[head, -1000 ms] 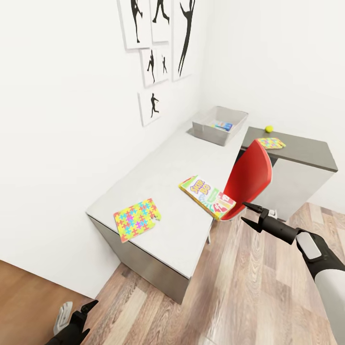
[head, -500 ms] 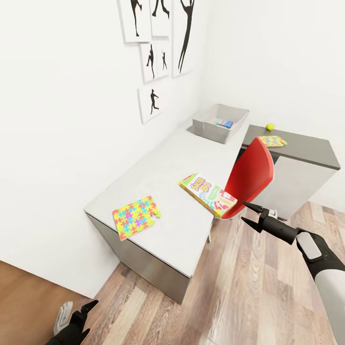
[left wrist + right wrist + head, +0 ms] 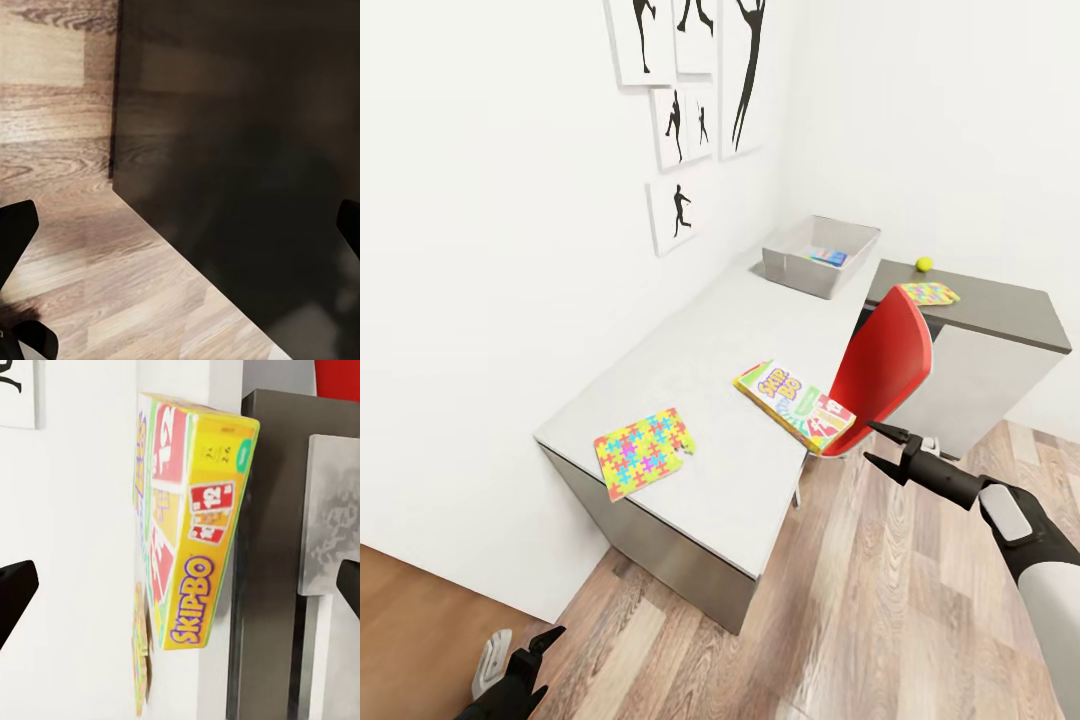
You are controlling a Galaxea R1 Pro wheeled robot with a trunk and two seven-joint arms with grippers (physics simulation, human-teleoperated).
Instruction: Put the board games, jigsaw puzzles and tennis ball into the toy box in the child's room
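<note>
The SKIP BO board game [image 3: 794, 405] lies on the light grey table [image 3: 710, 350] near its front edge, beside the red chair; the right wrist view has the same SKIP BO board game [image 3: 191, 517] straight ahead. My right gripper [image 3: 877, 446] hangs open just right of the box, over the floor. One jigsaw puzzle [image 3: 644, 452] rests at the table's near end, another jigsaw puzzle [image 3: 928, 293] on the dark wing beside the tennis ball [image 3: 924, 264]. The toy box [image 3: 821, 256] stands at the far end with a blue box inside. My left gripper [image 3: 538, 655] hangs low, open, over the floor.
A red chair [image 3: 884, 365] stands tucked at the desk between the SKIP BO box and the dark wing. Black silhouette pictures [image 3: 690, 100] hang on the white wall. Wood plank floor [image 3: 880, 600] spreads in front of the desk.
The view has shifted slightly, so the desk sits a little higher in the picture. Both grippers keep their places and stay open.
</note>
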